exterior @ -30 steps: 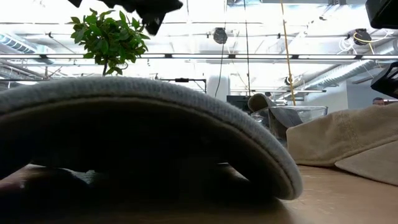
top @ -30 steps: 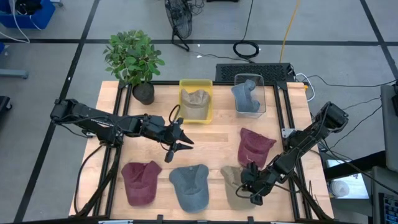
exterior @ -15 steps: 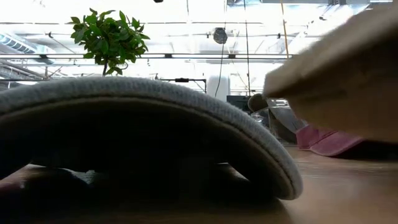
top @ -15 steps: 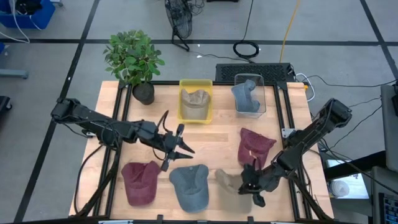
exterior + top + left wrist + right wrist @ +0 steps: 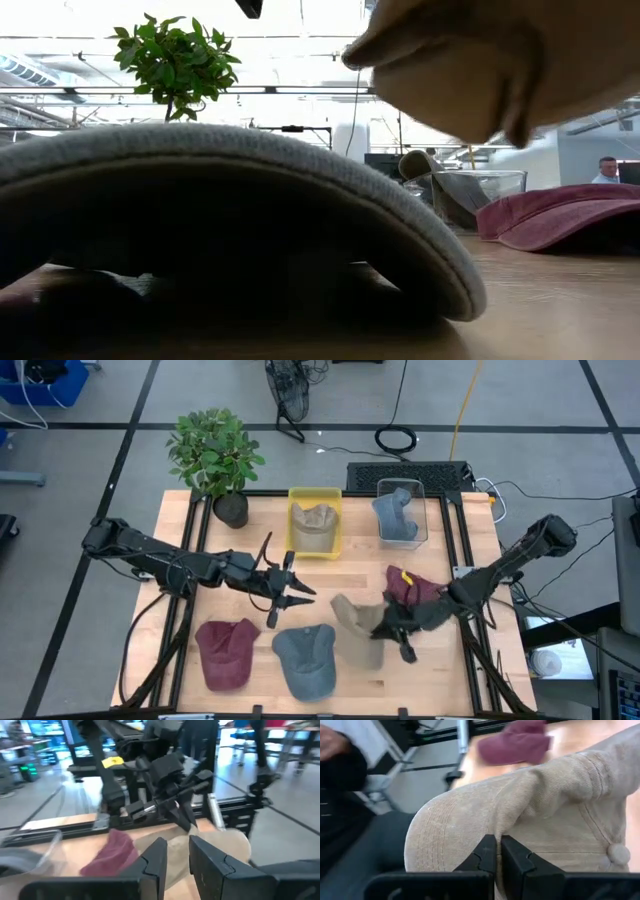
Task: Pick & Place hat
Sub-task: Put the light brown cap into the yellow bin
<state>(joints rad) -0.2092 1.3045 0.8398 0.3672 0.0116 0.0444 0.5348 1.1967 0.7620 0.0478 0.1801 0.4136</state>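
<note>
The right gripper (image 5: 393,628) is pinched tight on the tan hat (image 5: 358,628) and holds it up off the wooden worktop (image 5: 345,578). The hat hangs in the air between the gray-blue hat (image 5: 305,660) and the dark red hat (image 5: 410,592).

The left gripper (image 5: 300,595) waits over the middle of the worktop, holding nothing, with a small gap between its fingers.

Another dark red hat (image 5: 225,653) lies near the front edge. At the back, a yellow bin (image 5: 315,523) holds a tan hat and a clear bin (image 5: 402,512) holds a gray-blue one. A potted plant (image 5: 216,456) stands at the back corner. Far off in the room, a person (image 5: 606,170) shows.
</note>
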